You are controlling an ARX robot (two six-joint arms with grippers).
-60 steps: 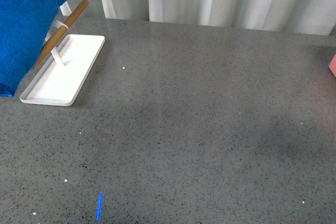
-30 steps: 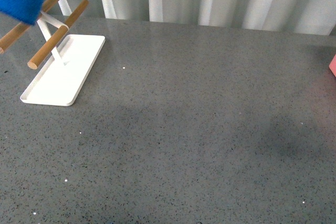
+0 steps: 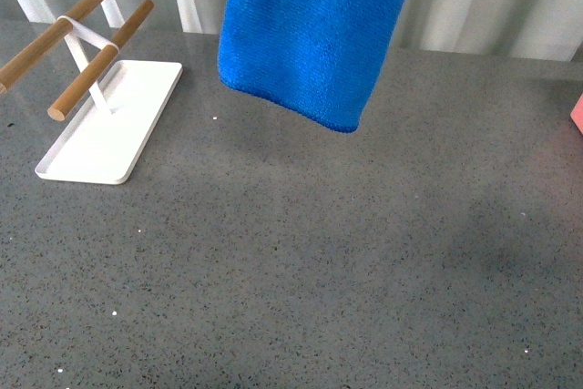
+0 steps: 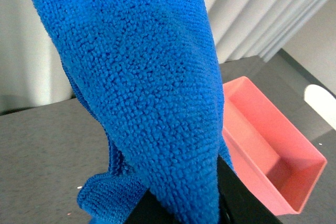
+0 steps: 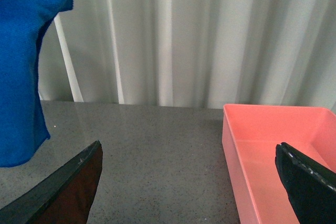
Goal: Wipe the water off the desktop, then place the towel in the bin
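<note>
**Item: towel** [image 3: 314, 34], blue, fuzzy weave.

**Location:** It hangs in the air over the far middle of the desk [image 3: 301, 261], with its lower hem clear of the surface. The white tray [image 3: 137, 125] with its wooden rods [image 3: 98, 63] is off to the left. The pink bin [image 5: 273, 145] is at the far right.

**Held by:** The left gripper [image 4: 189, 214]. The cloth drapes over it and hides the jaws, but since nothing else supports the towel, take it as clamped on a top fold.

**Spare:** The right gripper [image 5: 188, 153] is spread wide and empty, low over the desk and facing the bin.

**Handling:**
- The towel looks soft and limp, and light while dry. It has no stiffness, so it will fold and swing wherever you carry it.
- The nap should give good grip, so slipping is unlikely.
- It will probably get heavier and cling once it is wet.

**Where to hold:** Pinch a bunched fold near the top, as it is held now (a single edge would let most of the cloth trail and drag). To wipe, lower it until a broad part lies flat on the desk.

**Note:** No wet patch can be made out on the speckled surface in these views, so pick your wiping area with care.
</note>
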